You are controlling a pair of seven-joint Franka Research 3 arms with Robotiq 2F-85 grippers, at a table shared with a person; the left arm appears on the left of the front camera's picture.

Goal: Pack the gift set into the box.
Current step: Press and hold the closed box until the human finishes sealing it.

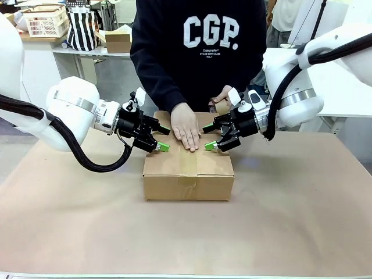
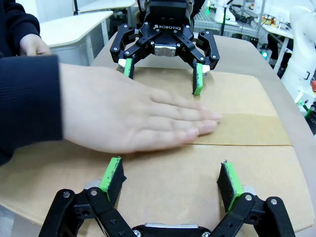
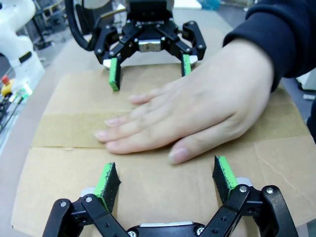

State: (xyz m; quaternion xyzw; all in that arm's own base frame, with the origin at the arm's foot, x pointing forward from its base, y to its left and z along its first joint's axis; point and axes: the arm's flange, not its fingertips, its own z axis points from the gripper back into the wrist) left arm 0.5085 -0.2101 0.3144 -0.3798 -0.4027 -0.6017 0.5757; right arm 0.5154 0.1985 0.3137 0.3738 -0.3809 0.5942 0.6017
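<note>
The box (image 1: 189, 171) lies in the middle of the table with its flaps folded down and a tape strip along the seam. A person's hand (image 1: 187, 129) presses flat on its top. My left gripper (image 1: 164, 139) is open over the box's left end, its green pads just above the cardboard. Facing it, my right gripper (image 1: 208, 138) is open over the right end. The left wrist view has my left gripper (image 2: 170, 173) near, the hand (image 2: 123, 118) between, and the right gripper (image 2: 163, 74) beyond. In the right wrist view my right gripper (image 3: 165, 173) faces the left gripper (image 3: 148, 69). The gift set is hidden.
The person stands at the far side, the other hand (image 1: 221, 96) by the box's far edge. Brown paper covers the table (image 1: 290, 221), with free room around the box. A smaller carton (image 1: 118, 40), a striped bag (image 1: 81, 29) and a basket (image 1: 46, 22) sit behind.
</note>
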